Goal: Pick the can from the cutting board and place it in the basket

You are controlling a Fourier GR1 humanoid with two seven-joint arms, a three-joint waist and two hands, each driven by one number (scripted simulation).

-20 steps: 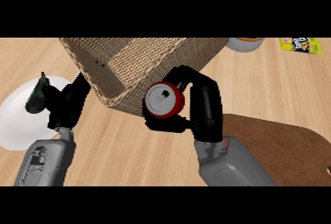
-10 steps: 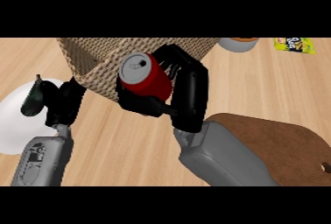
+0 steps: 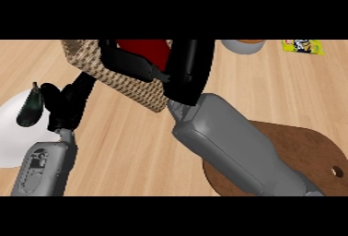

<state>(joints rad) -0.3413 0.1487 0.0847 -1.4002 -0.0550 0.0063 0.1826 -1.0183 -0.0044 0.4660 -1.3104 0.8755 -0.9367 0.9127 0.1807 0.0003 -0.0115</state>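
Your right hand (image 3: 178, 64) has its black fingers curled round the can (image 3: 144, 50), a glossy red cylinder mostly hidden, held over the woven tan basket (image 3: 129, 85) at the far side. Left hand (image 3: 65, 103) rests open by a white plate (image 3: 14, 133). The rounded brown cutting board (image 3: 302, 147) sits near right on the wood-grain table (image 3: 136, 147).

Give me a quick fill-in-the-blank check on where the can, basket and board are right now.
1. The red can is held in the ____ robot hand.
2. That robot hand holds the can over the woven ____.
3. The brown cutting board has ____ can on it.
4. The left robot hand shows beside a ____ plate.

Missing words: right; basket; no; white
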